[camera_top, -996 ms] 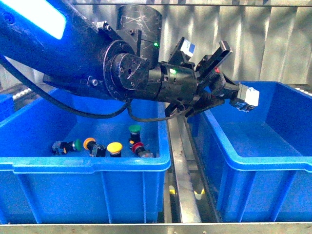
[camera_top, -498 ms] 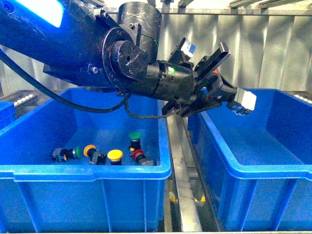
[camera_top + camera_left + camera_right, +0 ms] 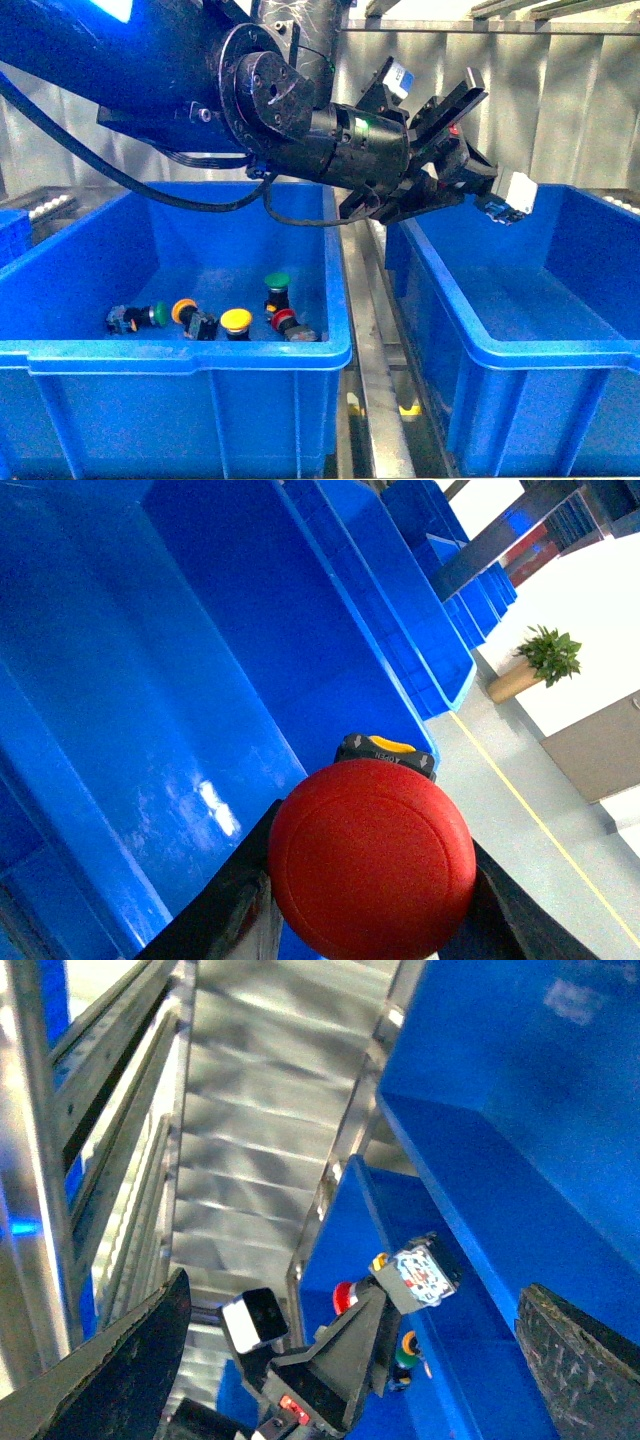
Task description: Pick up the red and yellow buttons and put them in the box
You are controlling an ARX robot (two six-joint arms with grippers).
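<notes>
Corrugated grey panels back two blue crates, and over the second of them, the box point(image 3: 540, 350), the left gripper point(image 3: 475, 160) hangs clamped on a red button point(image 3: 370, 860), above the far left part of its open mouth. I judge this carry nearly done, with only the release left, as what shows of the box floor looks bare. Another red button point(image 3: 283, 320) and a yellow button point(image 3: 236, 320) lie in the source crate point(image 3: 190, 355) among green ones, so the return must clear both rims and the metal rail point(image 3: 365, 320) between.
</notes>
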